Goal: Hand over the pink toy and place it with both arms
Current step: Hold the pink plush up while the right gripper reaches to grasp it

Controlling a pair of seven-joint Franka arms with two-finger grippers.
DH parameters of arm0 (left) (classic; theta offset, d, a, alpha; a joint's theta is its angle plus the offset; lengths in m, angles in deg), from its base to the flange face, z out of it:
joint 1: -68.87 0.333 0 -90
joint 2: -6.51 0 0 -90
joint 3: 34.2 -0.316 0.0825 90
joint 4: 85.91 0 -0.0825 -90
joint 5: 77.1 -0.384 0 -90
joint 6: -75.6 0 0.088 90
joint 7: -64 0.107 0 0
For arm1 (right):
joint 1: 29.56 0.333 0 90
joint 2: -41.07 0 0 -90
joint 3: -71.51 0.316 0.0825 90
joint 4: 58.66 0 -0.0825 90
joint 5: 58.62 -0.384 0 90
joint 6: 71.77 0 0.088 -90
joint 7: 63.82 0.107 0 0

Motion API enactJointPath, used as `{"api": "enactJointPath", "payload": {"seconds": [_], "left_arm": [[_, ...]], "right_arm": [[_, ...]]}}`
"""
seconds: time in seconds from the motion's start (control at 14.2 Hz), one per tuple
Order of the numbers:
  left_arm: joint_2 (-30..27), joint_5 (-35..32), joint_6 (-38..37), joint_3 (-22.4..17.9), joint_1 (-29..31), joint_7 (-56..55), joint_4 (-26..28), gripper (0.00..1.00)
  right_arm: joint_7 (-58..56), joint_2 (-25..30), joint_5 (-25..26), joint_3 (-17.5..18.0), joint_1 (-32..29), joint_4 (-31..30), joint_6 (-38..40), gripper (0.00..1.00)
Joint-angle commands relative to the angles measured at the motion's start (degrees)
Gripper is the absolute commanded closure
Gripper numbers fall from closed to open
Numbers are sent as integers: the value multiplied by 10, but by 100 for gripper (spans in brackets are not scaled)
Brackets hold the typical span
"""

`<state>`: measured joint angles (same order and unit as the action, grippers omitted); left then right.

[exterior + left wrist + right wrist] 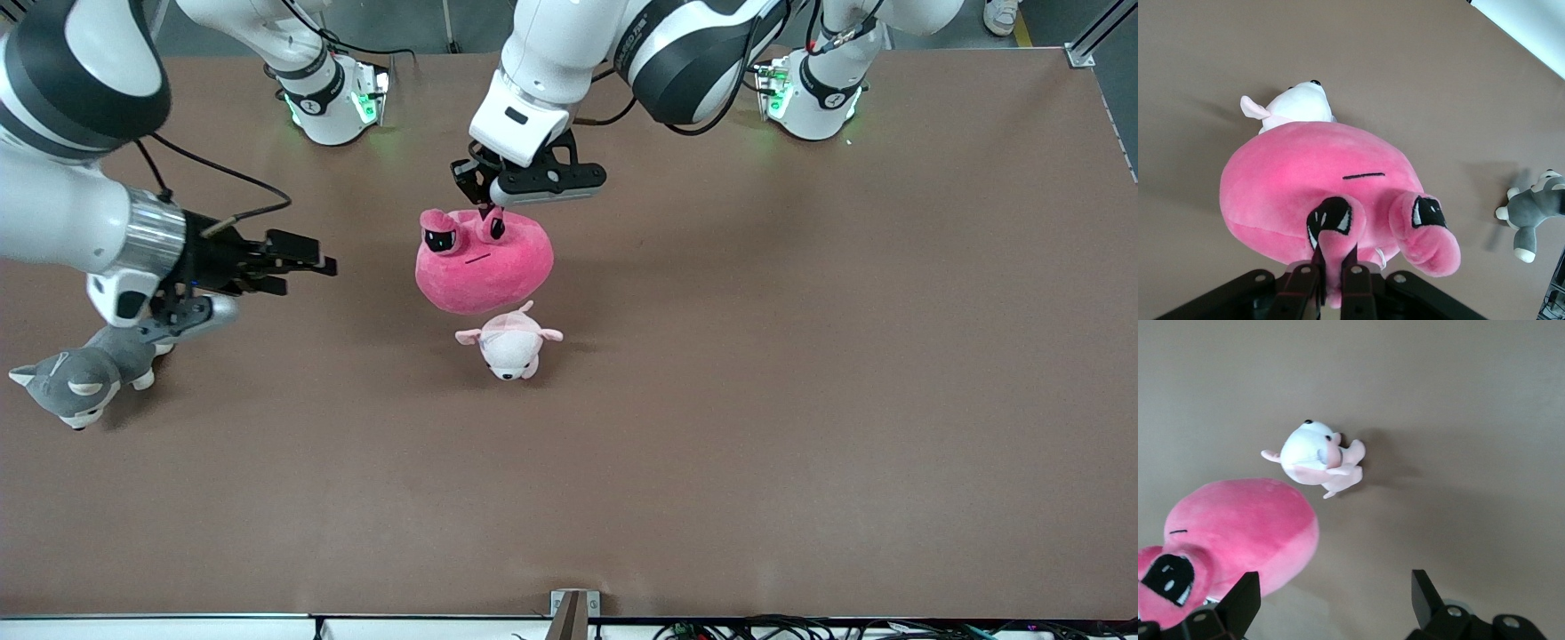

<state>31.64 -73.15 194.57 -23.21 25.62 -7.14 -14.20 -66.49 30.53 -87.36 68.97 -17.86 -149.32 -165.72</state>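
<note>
The pink toy [484,267] hangs in the air over the middle of the table, just above the small pale pink-and-white plush [511,347]. My left gripper [492,213] is shut on one of the toy's ear flaps from above. In the left wrist view the gripper [1335,280] pinches that flap and the toy [1311,173] hangs below it. My right gripper [311,262] is open and empty, pointing mostly down, beside the toy at the right arm's end, a clear gap away. In the right wrist view the toy [1238,527] is close to one finger of the right gripper [1335,600].
The pale plush also shows in the left wrist view [1295,107] and the right wrist view [1315,453]. A grey-and-white plush dog [76,382] lies under the right arm at that end of the table; it also shows in the left wrist view [1531,213]. The brown table [800,400] spreads around.
</note>
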Motion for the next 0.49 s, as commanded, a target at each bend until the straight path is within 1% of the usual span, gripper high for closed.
{"api": "enactJointPath", "payload": {"seconds": [0.0, 0.14, 0.28, 0.42], "left_arm": [[6, 8, 0, -2, -5, -8, -18, 100], [6, 8, 0, -2, -5, -8, -18, 100], [6, 8, 0, -2, -5, -8, -18, 100], [6, 8, 0, -2, -5, -9, -18, 100]], "right_arm": [[17, 3, -23, -4, 37, 0, -1, 1], [38, 3, -38, -4, 55, 0, 3, 1], [65, 4, -40, -3, 70, 3, 3, 1], [69, 4, -42, -3, 83, 7, 3, 1]]}}
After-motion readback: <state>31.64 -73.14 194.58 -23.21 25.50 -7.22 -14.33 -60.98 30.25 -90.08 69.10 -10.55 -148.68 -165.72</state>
